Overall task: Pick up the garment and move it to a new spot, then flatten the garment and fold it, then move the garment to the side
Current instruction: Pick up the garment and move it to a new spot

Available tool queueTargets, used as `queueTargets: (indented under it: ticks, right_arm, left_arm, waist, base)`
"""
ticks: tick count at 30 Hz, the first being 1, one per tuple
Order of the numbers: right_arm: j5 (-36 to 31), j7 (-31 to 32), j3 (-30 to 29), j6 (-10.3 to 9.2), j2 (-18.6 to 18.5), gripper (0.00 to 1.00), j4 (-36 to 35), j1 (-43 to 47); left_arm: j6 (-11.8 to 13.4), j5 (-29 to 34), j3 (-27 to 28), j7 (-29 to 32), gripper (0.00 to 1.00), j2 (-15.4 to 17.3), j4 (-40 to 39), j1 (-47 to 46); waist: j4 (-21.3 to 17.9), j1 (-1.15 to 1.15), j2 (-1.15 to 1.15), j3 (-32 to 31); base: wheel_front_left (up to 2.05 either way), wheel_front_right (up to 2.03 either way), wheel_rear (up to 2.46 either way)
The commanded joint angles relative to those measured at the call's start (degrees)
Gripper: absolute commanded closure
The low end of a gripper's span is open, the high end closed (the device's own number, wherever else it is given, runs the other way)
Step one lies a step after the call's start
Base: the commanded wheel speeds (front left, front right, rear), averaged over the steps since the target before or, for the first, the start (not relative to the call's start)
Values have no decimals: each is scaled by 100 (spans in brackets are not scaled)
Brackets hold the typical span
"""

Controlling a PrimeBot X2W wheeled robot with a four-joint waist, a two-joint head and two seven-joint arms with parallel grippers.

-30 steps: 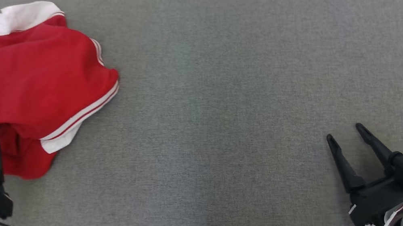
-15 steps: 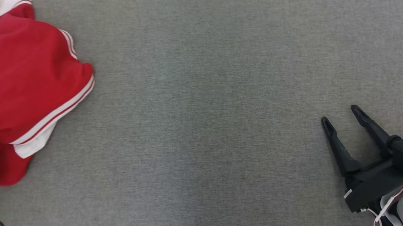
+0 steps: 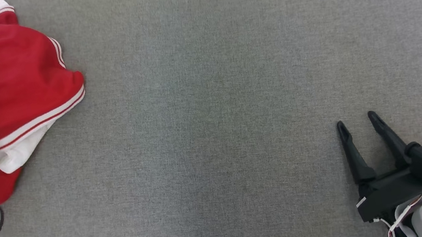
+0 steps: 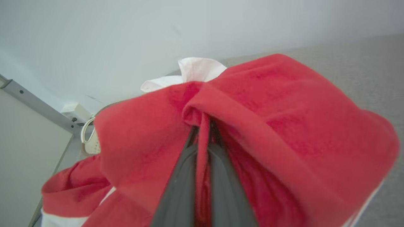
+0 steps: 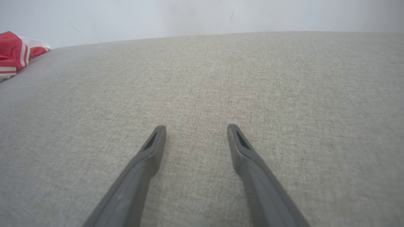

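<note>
Grey fabric worktop (image 3: 207, 93). Left pincer (image 4: 203, 126) clamped on a fold of the garment (image 3: 6, 75), set for the lift. Right pincer (image 3: 357, 119) gapes empty, well apart from garment, leaving room.

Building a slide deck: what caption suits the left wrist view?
The left gripper, shut on a fold of the red garment.

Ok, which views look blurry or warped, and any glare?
Left wrist view: the red fabric garment with white trim and dark left fingers are soft-focus; right wrist view: wide-angle bows the far edge of the grey woven surface; head view: even, glare-free light.
</note>
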Motion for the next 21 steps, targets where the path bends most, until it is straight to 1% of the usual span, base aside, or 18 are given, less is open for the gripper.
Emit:
queueTargets:
  ticks: [1,5,10,11,13,15,21]
  right_arm:
    - [50,26,17,-8,57,0,85,67]
    - [86,14,23,-8,135,0,84,52]
    - [119,14,-4,-8,264,0,117,139]
    - [136,14,-23,-8,325,0,129,194]
    - [159,14,-51,-8,382,0,126,223]
    - [215,14,-86,-8,433,0,131,309]
    - [229,14,-112,-7,485,0,119,413]
  left_arm:
    - [2,-53,-61,-52,100,18,-104,-89]
    - [2,-66,-137,-91,100,25,-411,-222]
    - [1,46,-156,-90,100,-26,-1390,-417]
    - [2,111,-176,-88,100,-101,-1803,-456]
    - [2,225,-230,-88,100,-183,-2188,-465]
    - [1,285,-284,-89,100,-335,-2531,-430]
    - [1,180,-270,-88,100,-972,-3258,-67]
  waist:
    - [-10,-1,-1,-130]
    - [-44,-1,-1,-305]
    - [-130,-1,-1,-601]
    - [-189,-1,-1,-722]
    - [-254,-1,-1,-825]
    - [-309,-1,-1,-915]
    - [-590,-1,-1,-1119]
  base:
    - [0,0,0]
    - [0,0,0]
    - [0,0,0]
    - [0,0,0]
    - [0,0,0]
    - [0,0,0]
    - [0,0,0]
